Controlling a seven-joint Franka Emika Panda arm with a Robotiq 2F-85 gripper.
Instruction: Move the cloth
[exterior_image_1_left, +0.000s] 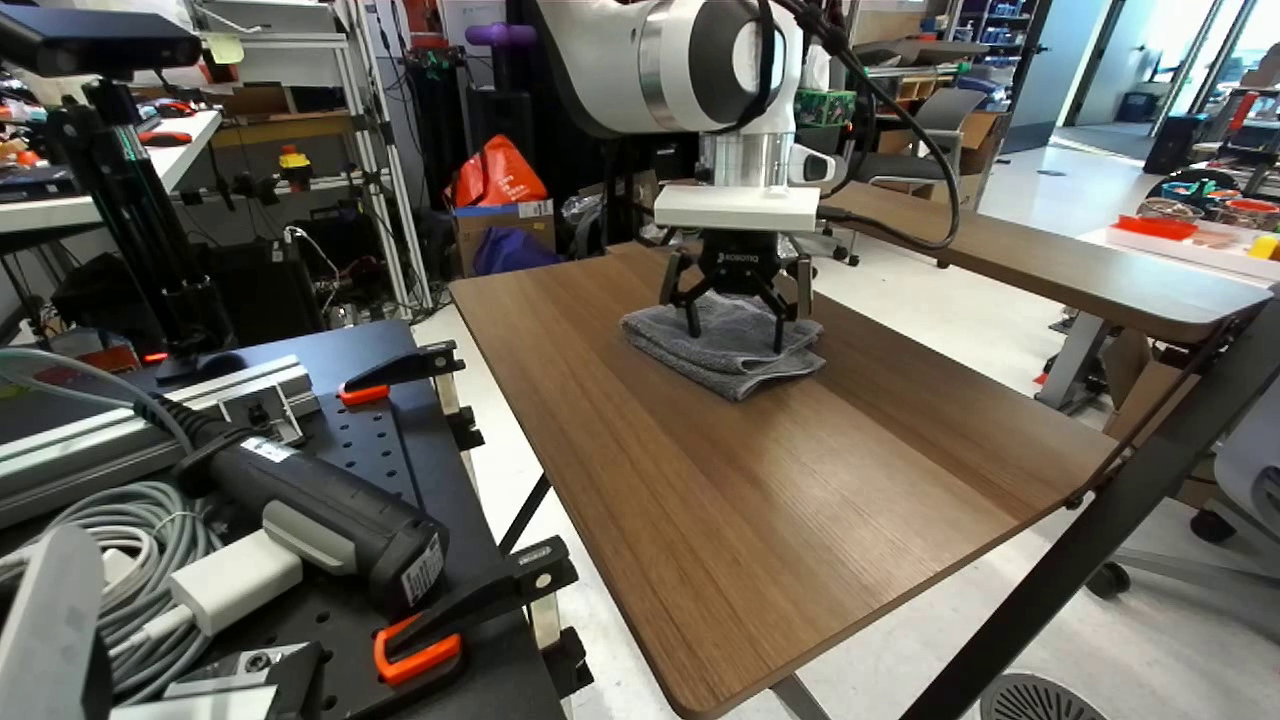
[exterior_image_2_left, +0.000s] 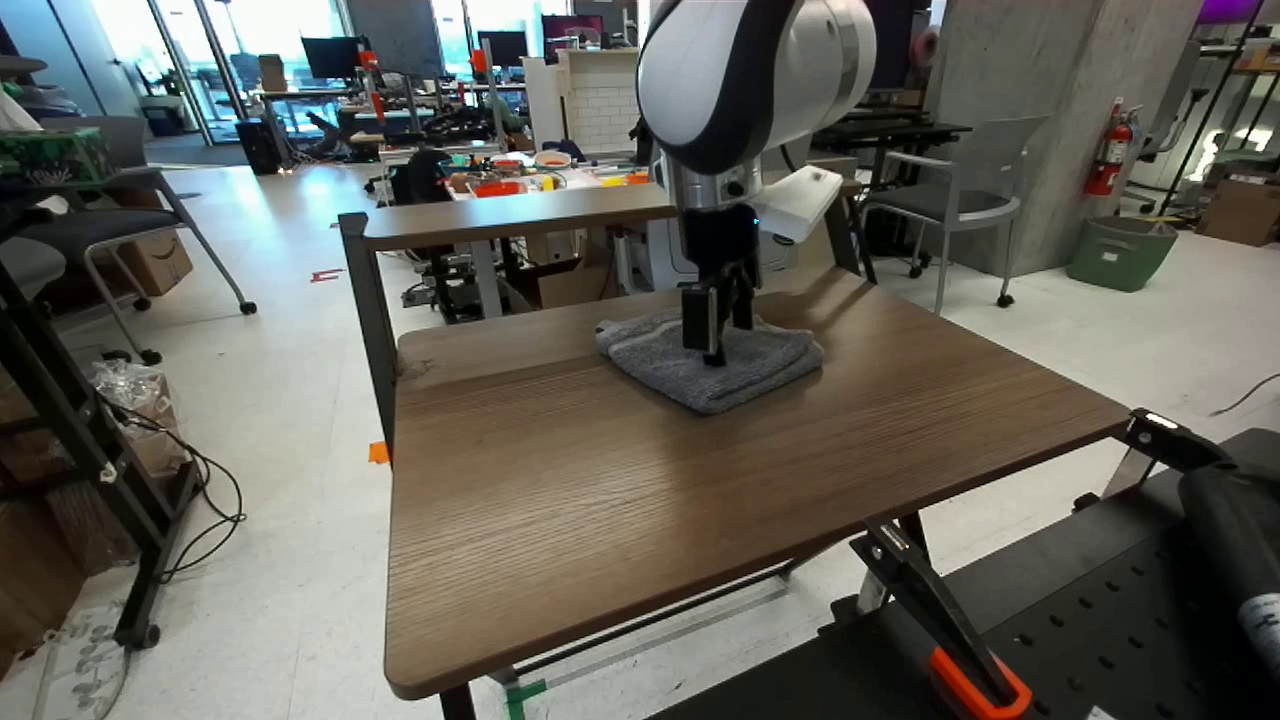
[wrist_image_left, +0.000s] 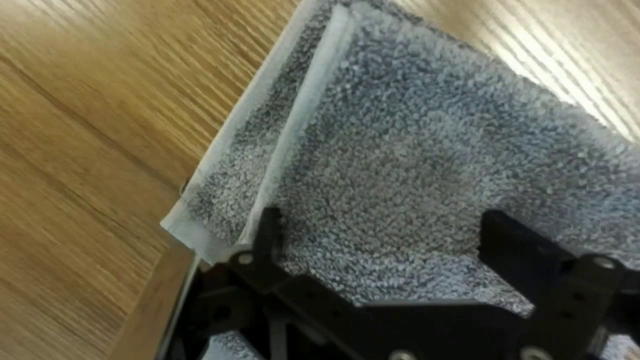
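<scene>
The grey cloth (exterior_image_1_left: 745, 372) lies folded and roughly square on the brown wooden table (exterior_image_1_left: 800, 530). It also shows in an exterior view (exterior_image_2_left: 660, 365), with its layers stacked and a corner toward the front. In the wrist view the cloth (wrist_image_left: 400, 130) fills most of the picture, with pale hems along its left edge. My gripper (exterior_image_1_left: 735, 335) points straight down over the cloth, fingers spread wide. Its fingertips are at the cloth's top surface; whether they press into it I cannot tell. In the wrist view the gripper (wrist_image_left: 381, 222) has only flat cloth between its fingers, no pinched fold.
A black cart (exterior_image_1_left: 400, 450) with clamps (exterior_image_1_left: 470, 610), cables and a black handheld tool (exterior_image_1_left: 320, 510) stands beside the table. A raised wooden shelf (exterior_image_2_left: 520, 215) runs along a side of the table. A grey chair (exterior_image_2_left: 955, 200) stands beyond the table.
</scene>
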